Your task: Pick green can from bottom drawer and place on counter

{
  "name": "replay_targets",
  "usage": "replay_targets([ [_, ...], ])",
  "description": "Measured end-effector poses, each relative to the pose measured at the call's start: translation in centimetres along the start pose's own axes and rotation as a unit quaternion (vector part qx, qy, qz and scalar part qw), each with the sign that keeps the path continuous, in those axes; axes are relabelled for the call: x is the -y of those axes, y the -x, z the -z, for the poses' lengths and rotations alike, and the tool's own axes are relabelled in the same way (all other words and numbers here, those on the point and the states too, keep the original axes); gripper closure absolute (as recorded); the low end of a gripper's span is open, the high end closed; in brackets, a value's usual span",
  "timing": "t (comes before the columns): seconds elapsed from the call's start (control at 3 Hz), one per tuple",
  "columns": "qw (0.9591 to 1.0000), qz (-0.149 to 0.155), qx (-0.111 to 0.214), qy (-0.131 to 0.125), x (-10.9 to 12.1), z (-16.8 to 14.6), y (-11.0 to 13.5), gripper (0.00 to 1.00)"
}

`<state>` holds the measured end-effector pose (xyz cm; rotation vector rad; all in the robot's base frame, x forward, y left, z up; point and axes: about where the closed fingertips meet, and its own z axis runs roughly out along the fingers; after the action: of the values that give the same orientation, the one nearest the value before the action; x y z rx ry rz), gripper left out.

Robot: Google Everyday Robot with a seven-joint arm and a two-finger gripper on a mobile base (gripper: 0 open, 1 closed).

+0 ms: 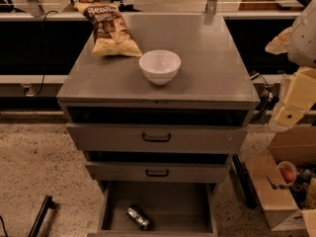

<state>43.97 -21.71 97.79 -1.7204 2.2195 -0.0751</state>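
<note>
Currently, the end effector (288, 116) hangs at 3 o'clock from the cabinet, off the right edge of the worktop (217, 68) and apart from it. The arm enters from the right border. A white rounded segment (303, 36) sits high, and pale yellow blocky links (300, 89) drop below it, slanting down and slightly toward the cabinet. The lowest tip sits about level with the top drawer (197, 138) front. The end effector is spread fully open; it carries nothing visible.

The green can (138, 217) lies on its side in the bottom drawer (192, 209), which is pulled out at 6 o'clock in the view. The can rests left of the drawer's middle, near the front, with its long axis running from 10 toward 4 o'clock. It is well apart from the end effector.

The top drawer and the middle drawer (197, 172) each stand partly out, with a dark gap above each front.

A white bowl (159, 66) sits upright near the middle of the worktop. A chip bag (109, 31) lies flat at 10 o'clock from the bowl, near it but apart.

An open cardboard box (274, 201) with small items inside stands on the speckled floor (44, 167) at 4 o'clock from the cabinet.
</note>
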Motion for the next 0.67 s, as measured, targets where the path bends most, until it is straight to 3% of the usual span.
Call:
replay_targets([
  [0.33, 0.9985, -0.007, 0.052, 0.017, -2.4, -2.0, 2.3, 0.00],
  [0.67, 0.9782, 0.054, 0.179, 0.090, -8.9, -10.9, 10.1, 0.00],
])
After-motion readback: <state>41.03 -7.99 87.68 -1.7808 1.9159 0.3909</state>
